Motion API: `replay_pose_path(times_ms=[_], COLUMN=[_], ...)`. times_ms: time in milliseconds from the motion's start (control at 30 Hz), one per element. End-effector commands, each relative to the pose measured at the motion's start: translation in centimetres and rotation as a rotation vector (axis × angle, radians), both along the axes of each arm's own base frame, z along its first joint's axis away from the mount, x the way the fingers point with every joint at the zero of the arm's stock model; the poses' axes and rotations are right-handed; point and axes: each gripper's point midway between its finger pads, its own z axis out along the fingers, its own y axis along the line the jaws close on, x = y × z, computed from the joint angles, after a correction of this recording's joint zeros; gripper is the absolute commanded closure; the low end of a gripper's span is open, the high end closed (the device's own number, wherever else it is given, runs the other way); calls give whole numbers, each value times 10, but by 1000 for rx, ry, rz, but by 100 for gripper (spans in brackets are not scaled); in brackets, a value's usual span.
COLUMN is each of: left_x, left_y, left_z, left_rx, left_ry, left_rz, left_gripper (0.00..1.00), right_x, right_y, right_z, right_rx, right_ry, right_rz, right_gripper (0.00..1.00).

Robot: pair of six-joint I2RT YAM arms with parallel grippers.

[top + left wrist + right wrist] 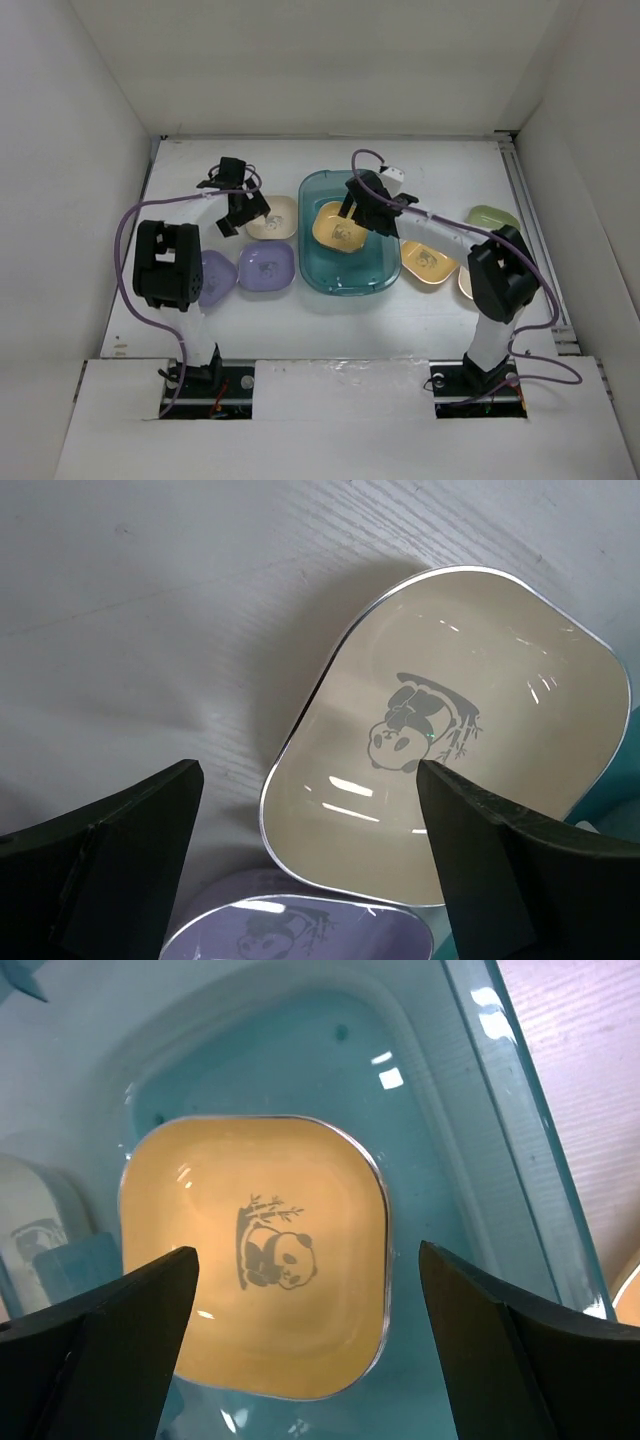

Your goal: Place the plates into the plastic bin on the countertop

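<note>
The teal plastic bin (345, 282) stands mid-countertop with one yellow-orange plate (338, 228) lying flat on its floor. My right gripper (360, 205) hangs open over that plate (255, 1260), and nothing sits between its fingers (120, 1330). My left gripper (240, 210) is open above the left edge of a cream plate (450, 730) that rests on the countertop beside the bin. A purple plate (300, 935) lies just near of it. Two purple plates (266, 267) (213, 277) sit side by side left of the bin.
Right of the bin lie a yellow-orange plate (428, 262), a green plate (492, 217) and a cream plate (465, 283) half hidden by my right arm. White walls enclose the countertop (330, 150), and a metal rail (528, 220) runs along its right edge.
</note>
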Motion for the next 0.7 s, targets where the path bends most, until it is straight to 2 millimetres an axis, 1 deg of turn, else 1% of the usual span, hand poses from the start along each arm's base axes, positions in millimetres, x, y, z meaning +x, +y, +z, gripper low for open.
replay_pose_path(times_ms=[0, 33, 67, 100, 133, 167, 200, 233, 267, 300, 333, 367, 400, 433, 467, 500, 533, 567, 600, 633, 667], left_x=[20, 19, 19, 19, 18, 19, 18, 21, 14, 14, 16, 12, 12, 12, 13, 15, 13, 16, 19, 19, 22], left_y=[-3, -3, -3, -3, -3, -1, 3, 4, 5, 7, 9, 9, 9, 13, 15, 17, 24, 27, 34, 39, 47], left_z=[15, 10, 6, 6, 3, 2, -1, -5, -12, -19, -20, -26, -26, -30, -30, -26, -21, -11, 1, 13, 46], left_rx=[-13, -11, -10, -10, -9, -3, 17, 23, 29, 41, 51, 56, 56, 77, 83, 94, 121, 128, 138, 150, 168], left_ry=[-55, -44, -35, -35, -26, -27, -12, -6, 30, 52, 58, 82, 82, 93, 91, 87, 82, 57, 24, -7, -91], left_rz=[-5, -5, -5, -5, -5, 9, 19, 33, 33, 47, 52, 51, 51, 71, 86, 92, 118, 152, 182, 207, 245], left_gripper=[16, 17, 19, 26, 30, 38, 48, 58, 58, 61, 66, 66, 80, 88, 99, 100, 100, 100, 100, 100, 100], right_x=[15, 12, 11, 9, 6, 1, 0, -5, -8, -11, -18, -18, -23, -25, -29, -35, -38, -42, -43, -49, -51], right_y=[16, 17, 16, 20, 18, 21, 20, 21, 18, 15, 13, 12, 7, 5, 1, -4, -7, -14, -23, -35, -45], right_z=[51, 65, 73, 84, 88, 105, 114, 117, 134, 137, 149, 149, 161, 169, 170, 182, 189, 189, 188, 196, 194], right_rx=[47, 59, 61, 64, 62, 84, 96, 94, 118, 115, 129, 122, 130, 143, 132, 151, 141, 131, 118, 115, 108], right_ry=[-147, -174, -189, -216, -222, -255, -270, -276, -303, -310, -334, -335, -356, -371, -371, -393, -410, -407, -410, -425, -421], right_rz=[-17, -17, -10, 6, 12, 27, 26, 41, 39, 44, 43, 48, 53, 51, 58, 56, 69, 62, 54, 48, 33], right_gripper=[0, 0, 0, 0, 0, 0, 0, 0, 0, 0, 0, 0, 0, 0, 0, 0, 0, 0, 0, 0, 0])
